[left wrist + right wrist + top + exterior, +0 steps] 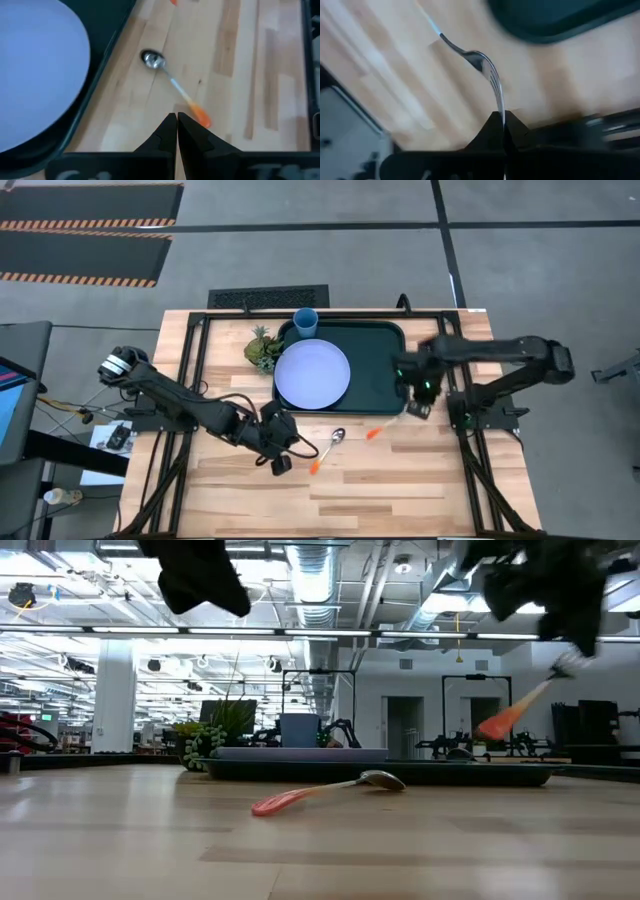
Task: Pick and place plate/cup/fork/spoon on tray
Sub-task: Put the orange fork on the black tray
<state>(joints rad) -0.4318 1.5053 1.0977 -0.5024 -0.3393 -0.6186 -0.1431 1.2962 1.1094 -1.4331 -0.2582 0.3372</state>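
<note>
The lavender-blue plate (312,374) lies in the dark tray (385,350), and the blue cup (305,321) stands in the tray's far left corner. The spoon (328,448) lies flat on the wood in front of the tray and also shows in the left wrist view (170,80). My left gripper (281,460) is shut and empty, raised above the table just left of the spoon's orange handle end (200,115). My right gripper (418,408) is shut on the fork (515,710) by the tray's near right corner. My right gripper pinches the fork's metal tine end (499,107) between its two fingers. The fork sticks out past the fingertips, lifted clear of the table. It slants down, with its orange handle (497,723) as the low end, pointing toward the table's left.
A small green-yellow pineapple ornament (263,348) stands on the table by the tray's left side. The right half of the tray shows bare. Bare wood lies toward the table's near edge.
</note>
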